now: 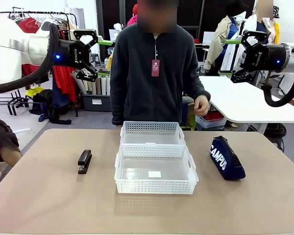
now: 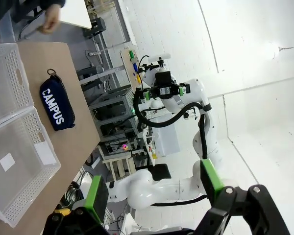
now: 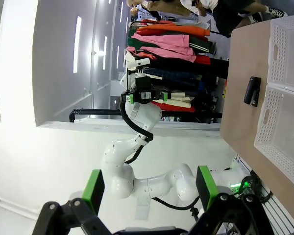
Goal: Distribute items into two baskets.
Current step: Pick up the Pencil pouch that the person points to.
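Gaping empty, left claw (image 1: 104, 58) and right claw (image 1: 229, 58) hang above black stapler (image 1: 85, 161), navy CAMPUS pouch (image 1: 227, 157), white lattice baskets (image 1: 154, 186).

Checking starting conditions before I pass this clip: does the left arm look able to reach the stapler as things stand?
Probably yes. The left gripper, open, hangs high on the left side. The stapler lies alone on bare tabletop left of the baskets, with nothing over or against it.
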Robot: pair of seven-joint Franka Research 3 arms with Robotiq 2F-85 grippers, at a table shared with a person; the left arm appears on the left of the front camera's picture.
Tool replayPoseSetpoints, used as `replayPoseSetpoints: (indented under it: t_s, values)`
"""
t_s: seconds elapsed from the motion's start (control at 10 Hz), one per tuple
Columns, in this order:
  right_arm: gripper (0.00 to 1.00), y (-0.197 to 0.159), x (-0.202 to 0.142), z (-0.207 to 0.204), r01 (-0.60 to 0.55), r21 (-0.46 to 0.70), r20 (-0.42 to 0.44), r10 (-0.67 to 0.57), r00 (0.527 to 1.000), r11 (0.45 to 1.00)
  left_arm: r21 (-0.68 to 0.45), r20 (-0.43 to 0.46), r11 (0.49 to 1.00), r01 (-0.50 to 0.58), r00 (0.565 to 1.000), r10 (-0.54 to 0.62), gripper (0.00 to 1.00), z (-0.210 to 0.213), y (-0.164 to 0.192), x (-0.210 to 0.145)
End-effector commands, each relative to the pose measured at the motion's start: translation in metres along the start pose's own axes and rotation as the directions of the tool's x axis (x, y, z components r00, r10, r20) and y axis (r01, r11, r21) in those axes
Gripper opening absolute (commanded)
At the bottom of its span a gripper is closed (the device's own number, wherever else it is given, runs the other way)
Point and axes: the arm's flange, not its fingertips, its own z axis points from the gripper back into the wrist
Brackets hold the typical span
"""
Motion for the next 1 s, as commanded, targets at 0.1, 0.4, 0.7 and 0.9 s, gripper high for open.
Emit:
replayPoseSetpoints:
  t_s: [0.1, 0.4, 0.7, 0.9]
  values:
    - [1.00, 0.0001, -0.0005, 0.0001, 0.001, 0.000, 0.000, -0.001, 1.000, 1.000, 0.002, 0.006, 1.000, 0.004, 1.000, -0.004, 1.00, 0.0005, -0.0017, 0.0000]
    - [1.00, 0.0001, -0.0005, 0.0001, 0.001, 0.000, 0.000, -0.001, 1.000, 1.000, 0.002, 0.006, 1.000, 0.004, 1.000, -0.004, 1.00, 0.0005, -0.0017, 0.0000]
    - [1.00, 0.0001, -0.0005, 0.0001, 0.001, 0.000, 0.000, -0.001, 1.000, 1.000, 0.002, 0.006, 1.000, 0.004, 1.000, -0.004, 1.00, 0.0005, -0.0017, 0.0000]
    - [1.00, 0.0001, -0.0005, 0.0001, 0.001, 0.000, 0.000, -0.001, 1.000, 1.000, 0.002, 0.006, 1.000, 0.004, 1.000, -0.004, 1.00, 0.0005, -0.0017, 0.0000]
